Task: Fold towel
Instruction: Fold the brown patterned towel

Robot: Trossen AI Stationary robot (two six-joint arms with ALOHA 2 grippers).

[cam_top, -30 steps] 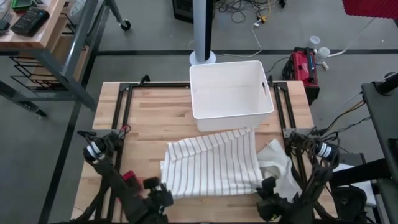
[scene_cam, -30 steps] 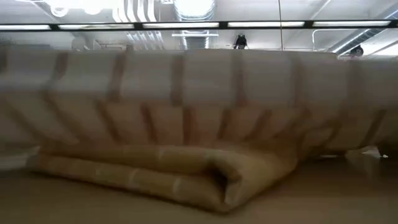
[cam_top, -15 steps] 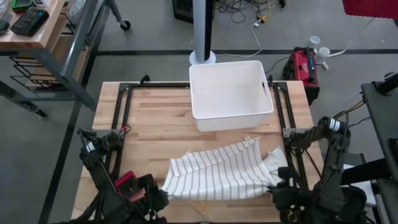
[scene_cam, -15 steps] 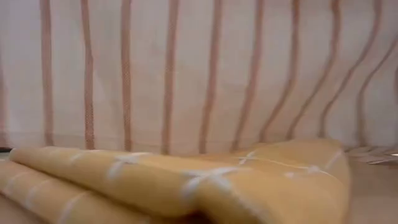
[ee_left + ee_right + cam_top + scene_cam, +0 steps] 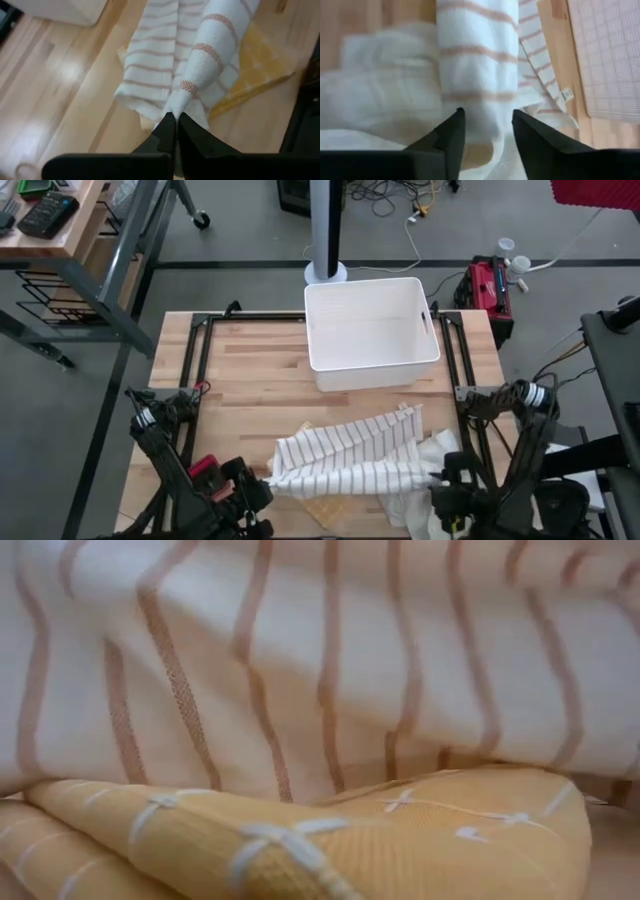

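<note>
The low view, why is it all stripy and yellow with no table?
In the low view the striped towel and a yellow cloth sit right against the camera, filling it. In the right wrist view the white cloth beside the towel is blurred. The high view is sharp.

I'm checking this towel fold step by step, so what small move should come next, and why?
Probably open the left claw too. It is pinched shut on the striped towel at the table's near edge, while the right claw stands open around its end, so the fold looks laid.
</note>
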